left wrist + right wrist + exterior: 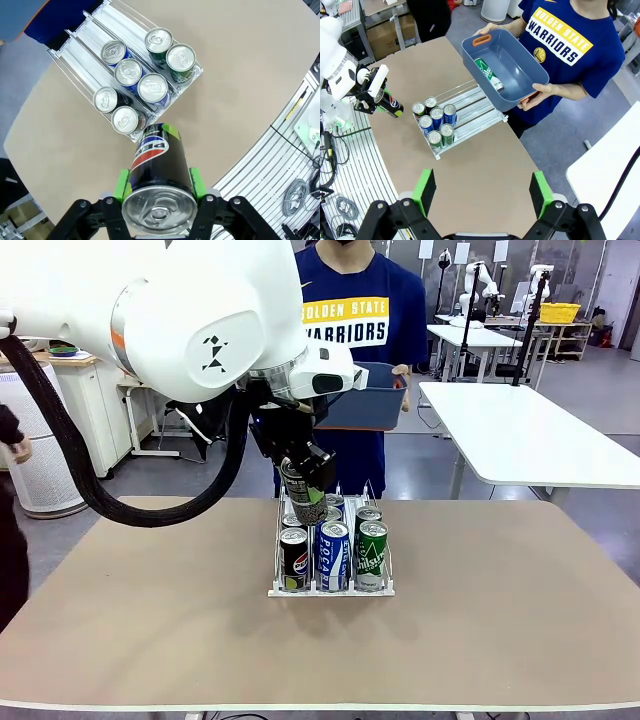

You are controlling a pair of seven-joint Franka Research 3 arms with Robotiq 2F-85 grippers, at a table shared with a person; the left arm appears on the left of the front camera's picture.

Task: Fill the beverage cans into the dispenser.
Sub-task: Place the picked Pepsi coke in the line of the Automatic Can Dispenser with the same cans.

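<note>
Black Pepsi can (pixel 157 167) is hanging tilted near the dispenser's (pixel 80 55) can-filled end, with the left gripper (pixel 159 181) clamping its sides. Right gripper (pixel 482 192) is hovering, jaws spread wide, gripping nothing.

Far lanes: dispenser's (pixel 95 37) person-side half is lying bare, open from above.
Near end: seven cans (pixel 134 74) are filling it.
Near-left corner: left gripper (pixel 159 181) with held can (pixel 155 160) is hanging close by.
Far edge: tub (pixel 520 67) is hovering.
Flanks: table (pixel 520 590) is lying bare.

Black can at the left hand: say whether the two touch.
Touching. Left wrist view: the left hand has its green pads pressed against both sides of the black can.
</note>
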